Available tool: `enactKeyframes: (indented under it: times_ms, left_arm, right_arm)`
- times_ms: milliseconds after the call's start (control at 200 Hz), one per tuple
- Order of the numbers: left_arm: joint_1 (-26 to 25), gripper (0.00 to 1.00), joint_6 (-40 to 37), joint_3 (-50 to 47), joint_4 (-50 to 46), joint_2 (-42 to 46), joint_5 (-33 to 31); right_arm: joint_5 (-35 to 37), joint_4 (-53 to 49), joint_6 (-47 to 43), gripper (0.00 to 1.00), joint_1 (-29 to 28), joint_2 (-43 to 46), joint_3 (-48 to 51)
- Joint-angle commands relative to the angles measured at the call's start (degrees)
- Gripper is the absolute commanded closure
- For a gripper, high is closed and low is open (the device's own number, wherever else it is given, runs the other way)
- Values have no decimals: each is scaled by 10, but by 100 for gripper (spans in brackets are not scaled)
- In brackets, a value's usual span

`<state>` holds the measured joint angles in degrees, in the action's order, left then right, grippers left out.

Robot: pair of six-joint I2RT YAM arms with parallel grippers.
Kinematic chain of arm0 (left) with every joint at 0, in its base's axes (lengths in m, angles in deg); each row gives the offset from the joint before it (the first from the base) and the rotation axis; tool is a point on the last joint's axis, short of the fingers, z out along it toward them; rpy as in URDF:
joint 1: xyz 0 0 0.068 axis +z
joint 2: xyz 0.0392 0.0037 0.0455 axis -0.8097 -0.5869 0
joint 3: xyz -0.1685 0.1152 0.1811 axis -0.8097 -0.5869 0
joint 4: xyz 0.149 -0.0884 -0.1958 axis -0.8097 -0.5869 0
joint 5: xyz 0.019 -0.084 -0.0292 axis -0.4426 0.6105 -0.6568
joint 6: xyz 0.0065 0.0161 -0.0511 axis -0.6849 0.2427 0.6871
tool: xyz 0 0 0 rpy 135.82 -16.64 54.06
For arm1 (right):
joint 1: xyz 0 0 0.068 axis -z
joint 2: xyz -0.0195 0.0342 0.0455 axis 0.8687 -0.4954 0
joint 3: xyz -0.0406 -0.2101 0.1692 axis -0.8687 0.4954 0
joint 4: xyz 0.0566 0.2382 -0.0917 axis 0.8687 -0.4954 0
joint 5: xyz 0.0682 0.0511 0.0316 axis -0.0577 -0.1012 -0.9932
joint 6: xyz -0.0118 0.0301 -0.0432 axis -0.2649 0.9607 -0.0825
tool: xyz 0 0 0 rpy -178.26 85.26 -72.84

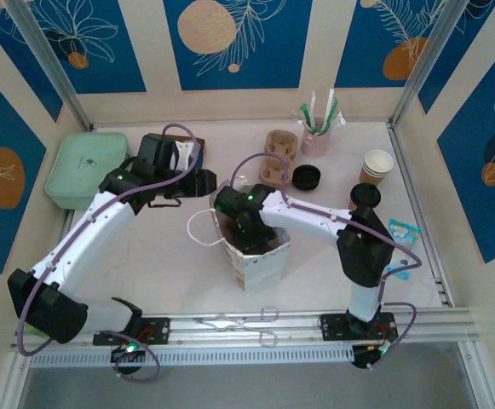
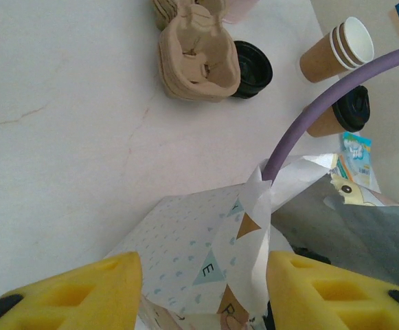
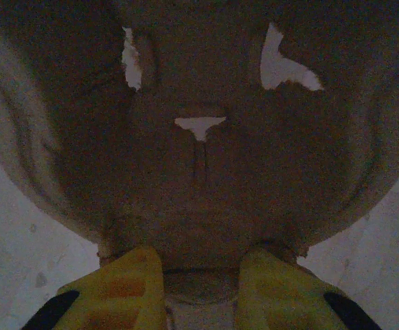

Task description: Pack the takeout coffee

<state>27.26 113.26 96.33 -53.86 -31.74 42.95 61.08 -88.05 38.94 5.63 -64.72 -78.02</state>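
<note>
Left jaws: apart astride paper bag [image 2: 199, 240] rim, likely about to grip it.
Right jaws: pinching cup carrier [image 3: 199, 185] inside bag.

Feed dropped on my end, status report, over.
Left gripper open at bag rim. Right gripper shut on pulp carrier inside bag. Takeout coffee on table, unpacked. Right arm fills bag mouth.

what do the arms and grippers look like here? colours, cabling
Left arm and right arm: white links, black joints and bases, green light near each wrist. A purple cable loops along each. Left gripper and right gripper: yellow wedge fingers, black patches at outer edges.
</note>
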Motion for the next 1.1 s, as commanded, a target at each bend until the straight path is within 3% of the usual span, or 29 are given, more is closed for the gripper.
enactKeyframes:
  times_ms: [0, 270, 495, 695, 980, 1096]
  left_arm:
    - [-6, 48, -21, -1, -15, 5, 17]
    - [-9, 52, -33, 1, -26, 0, 27]
    - [-12, 64, -38, 4, -28, -3, 29]
    - [-13, 84, -37, 10, -33, -10, 16]
    - [-14, 100, -26, 10, -12, -5, 7]
    - [-16, 100, -19, 6, -2, -2, 5]
  right_arm:
    - [14, -14, 0, 82, -6, 9, 2]
    - [23, -13, -11, 82, -8, 20, -4]
    - [28, -6, -22, 83, -8, 35, -5]
    - [26, -8, -27, 83, -9, 38, -6]
    - [21, -13, -35, 83, -22, 35, -1]
    - [20, -7, -30, 83, -21, 29, 8]
